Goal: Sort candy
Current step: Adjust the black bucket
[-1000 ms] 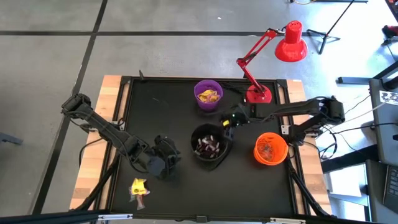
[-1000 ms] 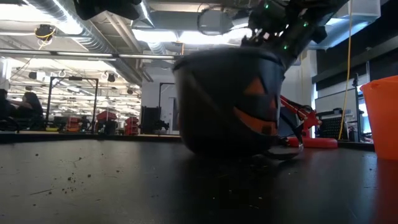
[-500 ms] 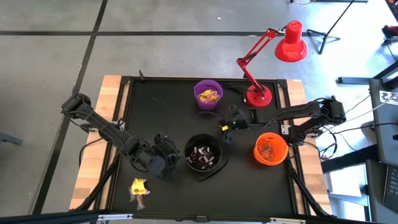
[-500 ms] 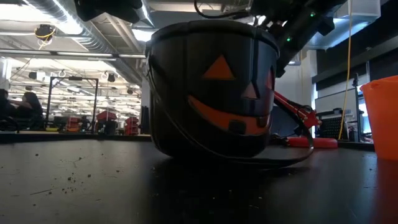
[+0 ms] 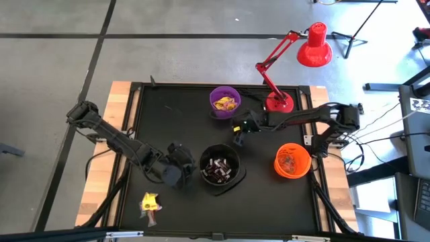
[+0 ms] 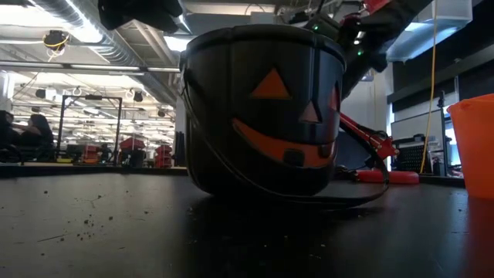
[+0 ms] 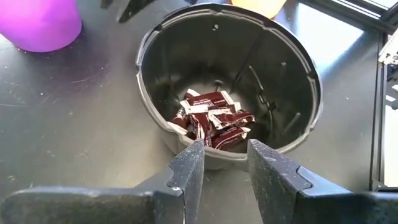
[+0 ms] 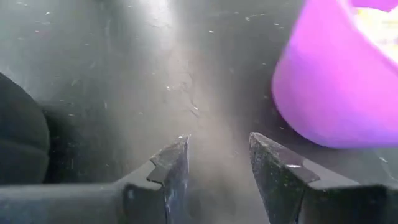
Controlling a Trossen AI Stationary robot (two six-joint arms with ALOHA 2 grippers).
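Black bowl (image 5: 220,168) now upright nearer the table's front edge; right gripper (image 5: 238,133) pulled back toward the purple bowl (image 5: 224,103).
Left gripper (image 7: 224,168) beside the black bowl's rim, fingers part open, empty; right likewise. Brown candy (image 7: 209,119) inside, yellow candy (image 5: 150,202) at front-left corner. Fetch those next; grip one wrapper squarely.

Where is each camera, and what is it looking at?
High view: above the table, straight down; both arms, three bowls.
Low view: table height, facing the black bowl; arms overhead.
Left wrist view: on left arm, left gripper open before the candy.
Right wrist view: on right arm, right gripper open beside the purple bowl.
All four show the black bowl.
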